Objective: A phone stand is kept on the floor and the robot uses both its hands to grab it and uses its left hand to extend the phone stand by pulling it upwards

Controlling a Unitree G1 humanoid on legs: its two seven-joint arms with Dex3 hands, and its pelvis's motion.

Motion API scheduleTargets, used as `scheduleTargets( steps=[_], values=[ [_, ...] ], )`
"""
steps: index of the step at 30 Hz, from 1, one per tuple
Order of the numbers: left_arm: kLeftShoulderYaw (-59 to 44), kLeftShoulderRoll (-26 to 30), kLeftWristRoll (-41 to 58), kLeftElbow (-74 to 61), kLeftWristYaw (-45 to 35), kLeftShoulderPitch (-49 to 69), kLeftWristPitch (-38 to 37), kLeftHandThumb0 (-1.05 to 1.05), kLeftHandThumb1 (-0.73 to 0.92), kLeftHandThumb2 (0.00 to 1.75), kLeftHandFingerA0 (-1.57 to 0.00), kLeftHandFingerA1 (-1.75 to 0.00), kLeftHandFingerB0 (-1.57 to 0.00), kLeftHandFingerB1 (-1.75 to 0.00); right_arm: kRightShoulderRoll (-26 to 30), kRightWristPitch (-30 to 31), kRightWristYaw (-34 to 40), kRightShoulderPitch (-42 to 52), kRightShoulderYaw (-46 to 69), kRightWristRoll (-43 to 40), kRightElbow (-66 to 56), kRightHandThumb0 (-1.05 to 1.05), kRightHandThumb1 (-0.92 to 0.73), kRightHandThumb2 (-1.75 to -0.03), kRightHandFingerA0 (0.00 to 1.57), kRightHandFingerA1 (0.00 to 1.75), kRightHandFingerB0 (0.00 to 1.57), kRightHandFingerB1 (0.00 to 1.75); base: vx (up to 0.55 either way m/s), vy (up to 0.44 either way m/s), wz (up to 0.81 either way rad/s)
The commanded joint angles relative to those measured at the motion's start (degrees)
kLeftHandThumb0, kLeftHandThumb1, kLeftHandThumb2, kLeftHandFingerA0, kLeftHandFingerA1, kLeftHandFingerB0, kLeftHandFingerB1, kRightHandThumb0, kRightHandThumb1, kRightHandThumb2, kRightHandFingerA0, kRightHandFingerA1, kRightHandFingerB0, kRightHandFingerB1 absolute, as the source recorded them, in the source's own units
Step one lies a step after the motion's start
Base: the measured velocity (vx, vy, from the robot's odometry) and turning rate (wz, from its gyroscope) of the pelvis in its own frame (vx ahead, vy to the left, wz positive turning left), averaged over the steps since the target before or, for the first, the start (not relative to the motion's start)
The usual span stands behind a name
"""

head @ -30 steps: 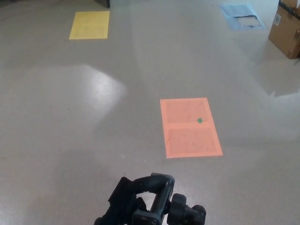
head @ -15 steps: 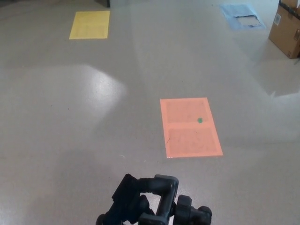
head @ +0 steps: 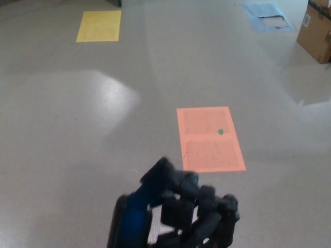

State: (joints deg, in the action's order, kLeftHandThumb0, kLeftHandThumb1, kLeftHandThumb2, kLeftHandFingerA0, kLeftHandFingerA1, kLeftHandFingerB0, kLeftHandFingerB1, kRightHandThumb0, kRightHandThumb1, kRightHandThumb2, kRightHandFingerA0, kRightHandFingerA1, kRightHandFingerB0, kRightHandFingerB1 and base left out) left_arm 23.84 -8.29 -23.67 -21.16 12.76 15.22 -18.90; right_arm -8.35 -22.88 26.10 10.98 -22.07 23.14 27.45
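Floor [head: 62,155]: grey, glossy, with a pale patch of reflected light left of centre.

Black mass [head: 178,209] noted at the bottom edge, centre, heavily blurred. It is cut off by the lower frame edge.
- Left part of the mass, with a blue sheen low down, is read as the left hand [head: 155,188]. It comes up from the bottom edge just left of centre. Whether it is open, closed or gripping cannot be told through the blur.
- Right part is made up of rounded black lumps. Whether these belong to the right hand or to the stand cannot be told, so the state of the right hand cannot be told either.
- Stand: not made out as a separate shape. If present, it is within the black mass at the bottom centre. No base or pole is seen on the floor.

Orange sheet [head: 209,150] lies flat on the floor, just beyond the mass and slightly to its right. A crease is seen across its middle, and a small green dot [head: 221,132] is marked on its upper half.

Yellow sheet [head: 99,27] lies far off at upper left. Blue sheet [head: 261,10] lies at the upper right. A box [head: 316,32] of cardboard stands at the right edge, near the blue sheet, partly cut off.
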Motion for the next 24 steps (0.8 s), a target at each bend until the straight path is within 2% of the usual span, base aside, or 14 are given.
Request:
scheduleTargets(
  steps=[1, 2, 4, 5, 6, 7, 12, 13, 14, 15, 17, 18, 23, 24],
  values=[
    [17.23, -18.74, -0.83, -17.14, -7.25, -15.26, 21.87, -0.18, 0.56, 0.66, -0.97, -1.75, -0.80, -1.75, 0.40, 1.64, 0.16, 2.38, -2.68, 2.95, 0.70, -0.22, -0.90, -0.67, 1.05, 1.75, 0.82, 1.75, 0.00, 0.000, 0.00],
    [18.53, -20.83, 0.65, -18.30, -7.49, -17.32, 25.38, -0.19, 0.54, 0.68, -1.00, -1.74, -0.81, -1.75, 0.64, 1.89, -0.29, 2.80, -2.67, 2.54, 0.07, -0.21, -0.85, -0.79, 1.18, 1.75, 0.96, 1.75, 0.00, 0.000, 0.00],
    [18.70, -21.01, 0.94, -18.81, -7.23, -18.32, 26.86, -0.19, 0.54, 0.68, -1.00, -1.74, -0.81, -1.75, 0.75, 1.78, -0.30, 2.87, -2.74, 2.27, -0.04, -0.21, -0.85, -0.79, 1.18, 1.75, 0.96, 1.75, 0.00, 0.000, 0.00],
    [18.74, -21.40, 1.46, -19.19, -6.98, -19.44, 28.06, -0.24, 0.39, 0.88, -1.31, -1.45, -1.11, -1.35, 0.94, 1.72, -0.49, 3.04, -2.82, 2.05, -0.33, -0.22, -0.91, -0.69, 1.05, 1.75, 0.81, 1.75, 0.00, 0.000, 0.00],
    [18.85, -22.03, 2.00, -19.55, -6.80, -20.56, 29.27, -0.24, 0.39, 0.88, -1.31, -1.45, -1.11, -1.35, 1.14, 1.61, -0.75, 3.26, -2.88, 1.83, -0.68, -0.22, -0.91, -0.69, 1.05, 1.75, 0.81, 1.75, 0.00, 0.000, 0.00],
    [18.92, -22.39, 2.87, -19.76, -6.60, -21.32, 29.98, -0.14, 0.51, 0.75, -1.01, -1.75, -0.81, -1.75, 1.20, 1.49, -0.66, 3.21, -2.87, 1.74, -0.42, -0.23, -0.91, -0.68, 1.04, 1.75, 0.77, 1.75, 0.00, 0.000, 0.00],
    [18.49, -23.15, 6.06, -21.04, -5.99, -24.23, 32.83, -0.13, 0.50, 0.79, -1.02, -1.75, -0.81, -1.75, 1.65, -0.26, 0.32, 2.88, -3.18, 1.93, 0.63, -0.22, -0.91, -0.68, 1.05, 1.75, 0.77, 1.75, 0.00, 0.000, 0.00],
    [18.07, -23.55, 5.47, -21.66, -6.26, -25.18, 34.04, -0.14, 0.52, 0.76, -1.00, -1.75, -0.79, -1.75, 1.95, -1.99, 0.93, 2.28, -3.13, 1.99, 2.03, -0.23, -0.87, -0.77, 1.16, 1.75, 0.90, 1.75, 0.00, 0.000, 0.00],
    [17.82, -23.57, 5.35, -22.08, -6.21, -25.89, 34.92, -0.14, 0.52, 0.76, -1.00, -1.75, -0.79, -1.75, 2.12, -2.73, 1.24, 2.00, -3.18, 1.96, 2.65, -0.23, -0.87, -0.77, 1.16, 1.75, 0.90, 1.75, 0.00, 0.000, 0.00],
    [17.71, -23.77, 5.34, -22.30, -6.14, -26.25, 35.43, -0.15, 0.51, 0.75, -1.00, -1.75, -0.79, -1.75, 2.24, -3.34, 1.94, 1.75, -3.26, 2.33, 3.20, -0.20, -0.89, -0.70, 1.06, 1.75, 0.77, 1.75, 0.00, 0.000, 0.00],
    [17.40, -23.80, 5.57, -22.86, -5.74, -27.31, 36.79, -0.15, 0.51, 0.75, -1.00, -1.75, -0.79, -1.75, 2.48, -4.29, 3.08, 1.33, -3.48, 2.81, 4.09, -0.20, -0.89, -0.70, 1.06, 1.75, 0.77, 1.75, 0.00, 0.000, 0.00],
    [16.44, -24.47, 5.82, -22.87, -5.71, -29.01, 37.31, -0.13, 0.49, 0.77, -1.01, -1.75, -0.81, -1.75, 2.32, -4.14, 2.34, 1.50, -3.38, 1.89, 4.29, -0.21, -0.86, -0.77, 1.16, 1.75, 0.91, 1.75, 0.00, 0.000, 0.00],
    [14.06, -25.76, 6.36, -23.12, -5.43, -33.39, 39.38, -0.13, 0.49, 0.77, -1.02, -1.75, -0.82, -1.75, 2.14, -4.29, 1.86, 1.57, -3.44, 0.73, 5.24, -0.20, -0.86, -0.78, 1.16, 1.75, 0.93, 1.75, 0.00, 0.000, 0.00],
    [11.40, -26.55, 5.43, -22.62, -6.43, -37.58, 39.95, -0.15, 0.50, 0.76, -1.01, -1.75, -0.81, -1.75, 1.92, -4.23, 2.16, 1.55, -3.40, 0.62, 5.53, -0.21, -0.85, -0.78, 1.15, 1.75, 0.91, 1.75, 0.00, 0.000, 0.00]
  ],
)
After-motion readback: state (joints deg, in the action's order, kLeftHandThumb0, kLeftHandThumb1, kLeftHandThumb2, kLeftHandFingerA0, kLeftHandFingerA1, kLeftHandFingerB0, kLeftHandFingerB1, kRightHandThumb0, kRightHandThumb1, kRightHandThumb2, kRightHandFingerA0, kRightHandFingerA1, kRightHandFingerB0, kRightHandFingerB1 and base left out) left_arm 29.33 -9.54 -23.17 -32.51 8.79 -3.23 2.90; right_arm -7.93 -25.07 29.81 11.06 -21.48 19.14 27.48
